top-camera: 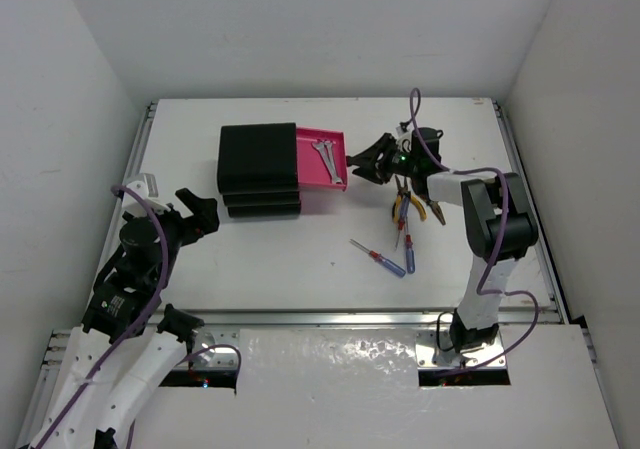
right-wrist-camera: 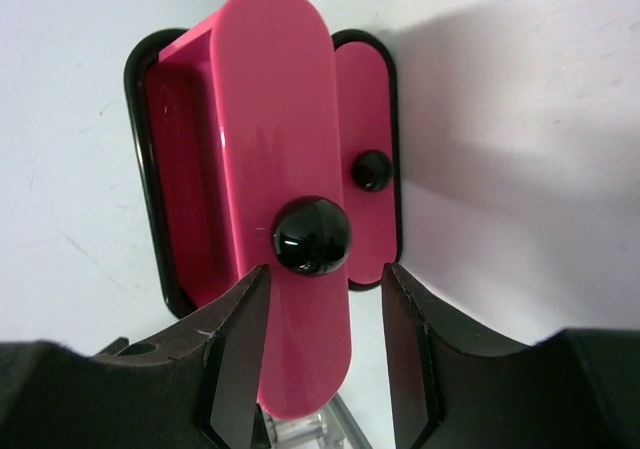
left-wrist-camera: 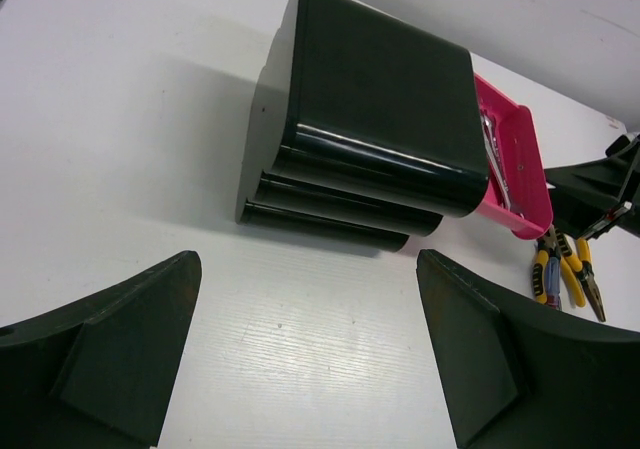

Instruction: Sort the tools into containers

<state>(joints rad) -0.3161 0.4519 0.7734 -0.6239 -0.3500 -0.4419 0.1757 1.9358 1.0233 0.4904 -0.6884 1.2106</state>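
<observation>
The black chest (top-camera: 258, 169) lies at the back of the table with its top drawer (top-camera: 322, 157) pulled out, pink inside. Two silver wrenches (top-camera: 327, 159) lie in that drawer. My right gripper (top-camera: 362, 159) hovers at the drawer's front, open and holding nothing. In the right wrist view the drawer's round black knob (right-wrist-camera: 312, 235) sits just beyond the fingertips of the right gripper (right-wrist-camera: 325, 299), not between them. Two yellow-handled pliers (top-camera: 410, 205) and three screwdrivers (top-camera: 378, 257) (top-camera: 408, 254) lie on the table under the right arm. My left gripper (top-camera: 200, 214) stands open, left of the chest.
A second, shut drawer shows its knob (right-wrist-camera: 372, 170) behind the open one. The left wrist view has the chest (left-wrist-camera: 380, 99), the pink drawer (left-wrist-camera: 520, 169) and the pliers (left-wrist-camera: 560, 269) ahead of the open left gripper (left-wrist-camera: 310, 369). White walls enclose the table.
</observation>
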